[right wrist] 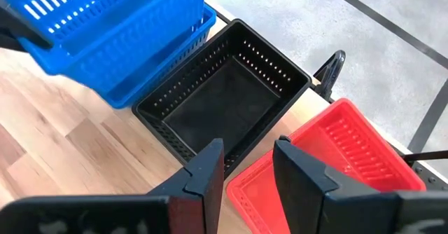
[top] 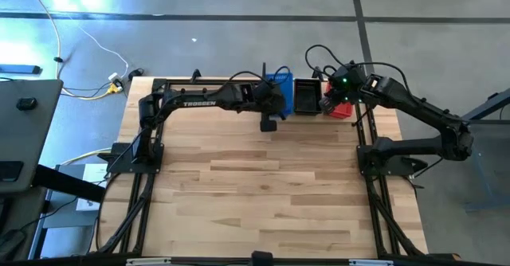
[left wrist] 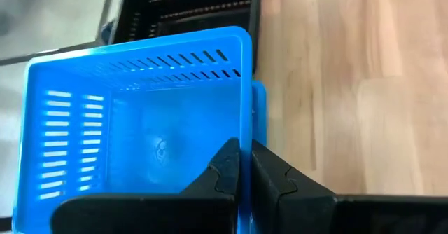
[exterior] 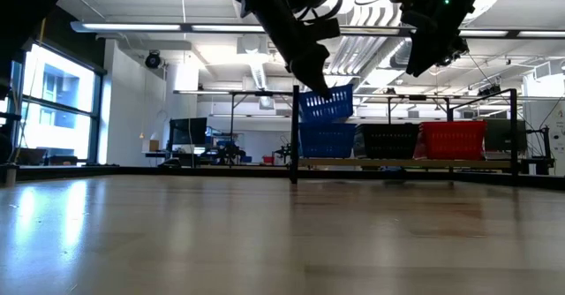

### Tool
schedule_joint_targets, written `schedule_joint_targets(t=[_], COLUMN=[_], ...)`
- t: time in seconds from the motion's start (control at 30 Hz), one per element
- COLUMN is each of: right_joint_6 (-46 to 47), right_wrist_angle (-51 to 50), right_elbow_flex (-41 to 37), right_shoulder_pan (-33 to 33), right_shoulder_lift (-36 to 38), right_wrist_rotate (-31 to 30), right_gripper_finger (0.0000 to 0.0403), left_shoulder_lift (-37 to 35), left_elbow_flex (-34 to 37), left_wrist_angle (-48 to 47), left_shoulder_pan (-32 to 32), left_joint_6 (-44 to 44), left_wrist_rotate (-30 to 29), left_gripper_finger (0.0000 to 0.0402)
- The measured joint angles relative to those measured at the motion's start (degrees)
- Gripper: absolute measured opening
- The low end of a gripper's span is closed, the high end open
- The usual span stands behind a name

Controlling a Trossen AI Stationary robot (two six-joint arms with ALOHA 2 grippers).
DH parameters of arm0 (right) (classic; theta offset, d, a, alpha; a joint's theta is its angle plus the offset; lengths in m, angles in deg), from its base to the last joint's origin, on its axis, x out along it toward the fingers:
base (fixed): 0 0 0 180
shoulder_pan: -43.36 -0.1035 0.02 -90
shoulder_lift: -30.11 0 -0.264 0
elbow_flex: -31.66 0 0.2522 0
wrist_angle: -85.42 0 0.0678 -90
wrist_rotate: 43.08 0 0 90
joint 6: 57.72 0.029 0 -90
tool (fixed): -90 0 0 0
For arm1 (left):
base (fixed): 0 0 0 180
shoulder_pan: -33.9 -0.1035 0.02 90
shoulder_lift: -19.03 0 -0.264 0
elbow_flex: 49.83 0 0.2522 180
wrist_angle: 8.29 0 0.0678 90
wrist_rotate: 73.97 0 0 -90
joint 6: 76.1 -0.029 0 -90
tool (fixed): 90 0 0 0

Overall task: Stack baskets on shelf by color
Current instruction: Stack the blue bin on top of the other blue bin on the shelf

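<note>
My left gripper (left wrist: 245,165) is shut on a blue basket (left wrist: 140,122) and carries it at the table's far edge. In the low view this basket (exterior: 325,103) hangs tilted just above another blue basket (exterior: 327,140) that sits on the shelf (exterior: 295,136). To the right of that one on the shelf sit a black basket (exterior: 388,140) and a red basket (exterior: 452,140). My right gripper (right wrist: 248,164) hovers open above the black basket (right wrist: 224,94) and the red basket (right wrist: 336,157), touching nothing. My left gripper pinches the rim of one side wall (left wrist: 245,139) of the blue basket, one finger (left wrist: 224,167) inside the basket and the other (left wrist: 269,171) outside. The fingers slant down toward the right. The basket hangs tilted, open side up, above the lower blue basket (left wrist: 259,115).
The shelf stands along the table's far edge (top: 311,111) between the two arms. The wooden tabletop (top: 263,186) spreads out bare on the near side. Cables (top: 319,59) lie on the floor to the left of the table.
</note>
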Motion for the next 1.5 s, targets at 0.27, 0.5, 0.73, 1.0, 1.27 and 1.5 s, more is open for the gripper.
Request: schedule_joint_targets(t=[0.27, 0.5, 0.73, 1.0, 1.27, 1.5], right_joint_6=[-0.21, -0.21, -0.21, -0.21, -0.21, -0.21], right_wrist_angle=[0.0, 0.0, 0.0, -0.02, -0.02, -0.04], right_elbow_flex=[0.0, 0.0, 0.0, 0.0, 0.0, 0.0], right_shoulder_pan=[0.01, 0.01, 0.01, 0.0, 0.0, 0.01], right_shoulder_lift=[0.0, 0.0, 0.0, 0.0, 0.0, 0.0], right_wrist_rotate=[0.01, 0.03, 0.03, 0.06, 0.06, 0.07], right_gripper_finger=[0.011, 0.011, 0.011, 0.011, 0.011, 0.011], left_shoulder_lift=[-0.02, -0.07, -0.07, -0.15, -0.15, 0.42], left_elbow_flex=[-0.02, -0.02, -0.02, -0.07, -0.09, -0.15], left_wrist_angle=[0.56, 0.43, 0.41, 0.5, 2.44, 1.86], left_shoulder_pan=[0.06, 0.06, 0.06, 0.07, 0.15, 0.31], left_joint_6=[1.02, 2.65, 3.02, 3.02, 2.61, 2.49], left_wrist_rotate=[0.91, 0.65, -1.72, -0.52, -2.48, -1.26], left_gripper_finger=[0.0004, 0.0006, 0.0044, 0.0082, 0.01, 0.0091])
